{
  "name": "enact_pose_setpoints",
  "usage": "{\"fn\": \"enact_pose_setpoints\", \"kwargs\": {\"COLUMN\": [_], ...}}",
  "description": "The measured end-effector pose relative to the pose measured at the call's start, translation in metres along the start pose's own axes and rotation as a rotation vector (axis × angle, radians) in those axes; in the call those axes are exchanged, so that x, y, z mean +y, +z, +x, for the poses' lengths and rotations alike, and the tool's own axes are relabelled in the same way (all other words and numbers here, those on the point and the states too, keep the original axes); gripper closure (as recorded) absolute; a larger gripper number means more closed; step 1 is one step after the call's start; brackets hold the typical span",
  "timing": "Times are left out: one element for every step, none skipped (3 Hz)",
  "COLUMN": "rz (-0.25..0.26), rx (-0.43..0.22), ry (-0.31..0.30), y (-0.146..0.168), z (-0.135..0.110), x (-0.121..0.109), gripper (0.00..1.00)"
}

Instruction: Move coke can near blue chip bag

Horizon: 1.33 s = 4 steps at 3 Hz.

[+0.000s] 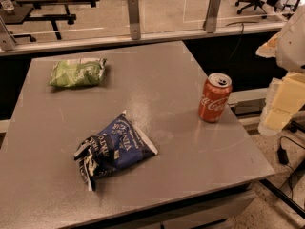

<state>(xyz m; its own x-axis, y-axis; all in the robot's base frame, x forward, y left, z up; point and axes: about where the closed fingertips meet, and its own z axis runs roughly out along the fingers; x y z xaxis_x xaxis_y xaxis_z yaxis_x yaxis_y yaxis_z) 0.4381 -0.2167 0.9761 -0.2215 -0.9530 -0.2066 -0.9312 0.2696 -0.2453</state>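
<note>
The coke can point(215, 98) stands upright near the right edge of the grey table point(157, 75), red with white script and a silver top. The blue chip bag point(114, 148) lies crumpled near the table's front, left of the can and about a can's height or more away from it. My gripper point(280, 107) hangs at the right edge of the view, off the table's right side, apart from the can and holding nothing that I can see. Its white arm point(293, 37) rises above it.
A light green chip bag point(77, 72) lies at the table's back left. A glass barrier with metal posts point(134, 18) runs behind the table. Cables point(285, 151) lie on the floor at the right. Office chairs and benches stand beyond the barrier.
</note>
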Motion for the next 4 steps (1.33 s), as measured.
{"fn": "enact_pose_setpoints", "kwargs": {"rz": [0.008, 0.021, -0.002, -0.039], "rx": [-0.015, -0.048, -0.15, -0.221], "ry": [-0.002, -0.006, 0.0, 0.014], "y": [0.002, 0.01, 0.037, 0.055], "z": [-0.003, -0.008, -0.025, -0.034], "x": [-0.006, -0.019, -0.046, -0.057], "gripper": [0.0, 0.0, 0.0, 0.0]}}
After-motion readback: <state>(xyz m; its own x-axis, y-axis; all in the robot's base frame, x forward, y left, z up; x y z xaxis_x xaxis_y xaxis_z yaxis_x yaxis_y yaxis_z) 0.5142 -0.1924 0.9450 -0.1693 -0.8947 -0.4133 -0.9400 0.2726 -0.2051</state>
